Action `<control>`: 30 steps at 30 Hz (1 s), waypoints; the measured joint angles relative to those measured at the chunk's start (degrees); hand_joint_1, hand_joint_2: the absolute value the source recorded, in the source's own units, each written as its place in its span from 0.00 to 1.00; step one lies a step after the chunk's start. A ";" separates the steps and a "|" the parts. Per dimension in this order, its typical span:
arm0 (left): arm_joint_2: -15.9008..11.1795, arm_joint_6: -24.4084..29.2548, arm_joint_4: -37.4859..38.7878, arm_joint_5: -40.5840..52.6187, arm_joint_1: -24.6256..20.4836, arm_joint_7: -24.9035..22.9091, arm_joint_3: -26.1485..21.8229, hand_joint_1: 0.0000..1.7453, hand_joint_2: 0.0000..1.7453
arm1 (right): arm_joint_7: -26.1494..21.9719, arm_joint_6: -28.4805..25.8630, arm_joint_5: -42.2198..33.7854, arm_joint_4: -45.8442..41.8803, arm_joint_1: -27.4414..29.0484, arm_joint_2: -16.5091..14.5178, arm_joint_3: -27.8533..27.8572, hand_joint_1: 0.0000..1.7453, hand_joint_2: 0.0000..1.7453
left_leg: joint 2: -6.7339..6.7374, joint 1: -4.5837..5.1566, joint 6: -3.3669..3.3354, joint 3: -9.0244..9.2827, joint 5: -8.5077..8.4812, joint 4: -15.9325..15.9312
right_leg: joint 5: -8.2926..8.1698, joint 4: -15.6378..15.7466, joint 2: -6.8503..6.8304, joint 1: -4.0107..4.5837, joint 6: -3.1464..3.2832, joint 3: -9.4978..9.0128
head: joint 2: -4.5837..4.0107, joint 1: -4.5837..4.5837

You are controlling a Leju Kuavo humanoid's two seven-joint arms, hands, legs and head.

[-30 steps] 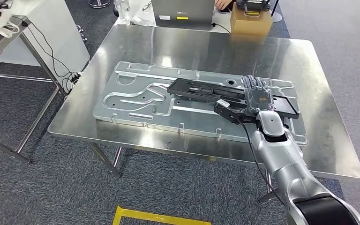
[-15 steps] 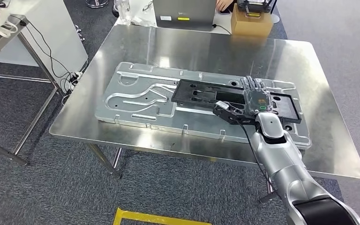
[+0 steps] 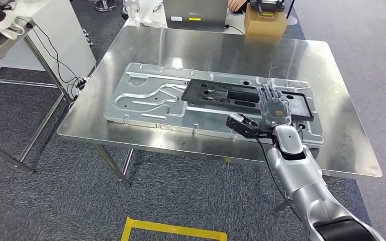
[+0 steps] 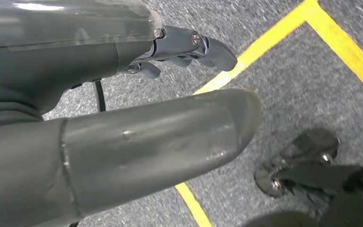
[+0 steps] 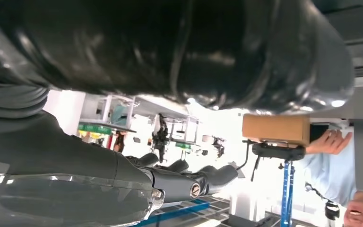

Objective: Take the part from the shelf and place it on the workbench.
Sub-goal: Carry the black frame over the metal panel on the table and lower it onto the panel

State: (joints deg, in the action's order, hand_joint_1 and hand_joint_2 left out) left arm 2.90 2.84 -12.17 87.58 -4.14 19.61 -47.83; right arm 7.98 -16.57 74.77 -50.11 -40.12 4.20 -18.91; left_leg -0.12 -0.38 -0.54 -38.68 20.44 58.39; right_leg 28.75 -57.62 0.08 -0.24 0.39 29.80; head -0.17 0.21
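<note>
Now right hand [image 3: 274,109] held above black part [image 3: 231,95], fingers extended, silver plate [image 3: 146,95] beneath

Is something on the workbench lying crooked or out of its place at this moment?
Nothing stands out. The black part lies flat on the silver plate, roughly in line with its long edge, and the right hand hovers over its right half. The plate sits fully on the workbench.
</note>
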 joint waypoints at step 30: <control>0.19 0.64 0.07 -1.44 0.70 -0.15 -1.81 0.00 0.00 | -4.21 -12.24 -1.51 -16.93 19.68 -3.90 0.00 0.00 0.00 | 0.42 0.35 -1.00 0.47 -0.45 -0.52 | 1.78 1.40 -0.50 0.53 0.17 -3.07 | 0.00 0.02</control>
State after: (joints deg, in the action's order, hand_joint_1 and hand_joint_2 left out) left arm 3.08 3.49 -12.11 86.14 -3.44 19.45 -49.64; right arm 3.78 -28.81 73.26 -67.04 -20.44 0.30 -18.91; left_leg 0.30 -0.03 -1.54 -38.21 19.99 57.87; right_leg 30.53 -56.22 -0.42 0.29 0.56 26.73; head -0.17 0.22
